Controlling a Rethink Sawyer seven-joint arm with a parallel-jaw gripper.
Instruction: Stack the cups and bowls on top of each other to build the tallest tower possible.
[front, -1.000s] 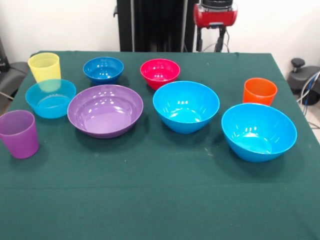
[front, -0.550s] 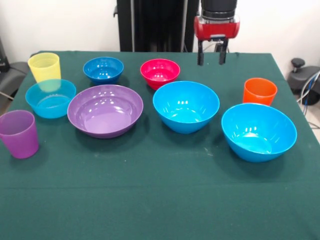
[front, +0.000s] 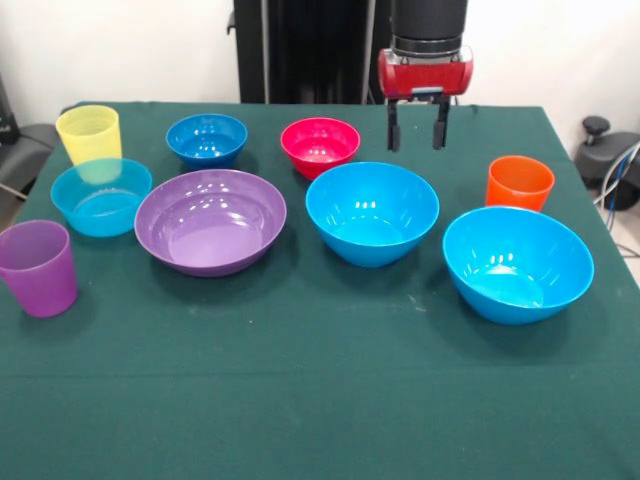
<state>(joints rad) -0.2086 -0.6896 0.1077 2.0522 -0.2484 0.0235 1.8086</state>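
Nothing on the green cloth (front: 320, 400) has shifted over the past second, and no tower has been started. Nearest the camera stand the purple cup (front: 38, 267) at one edge and the large blue bowl (front: 517, 262) at the other. Behind them, side by side, sit the wide purple bowl (front: 211, 220) and the middle blue bowl (front: 372, 212), with the pale blue bowl (front: 101, 196) beyond the purple cup and the orange cup (front: 519, 182) just behind the large blue bowl. Farther back are the yellow cup (front: 89, 134), the small dark blue bowl (front: 207, 138) and the magenta bowl (front: 320, 145).

What has changed is the arm: the gripper (front: 417, 128), barely showing a second ago, has come down and slid a little toward the magenta bowl. It now hangs over the far rim of the middle blue bowl, fingers (front: 393, 128) apart and empty. This looks like the approach to a first pick; which piece it is heading for cannot yet be told.
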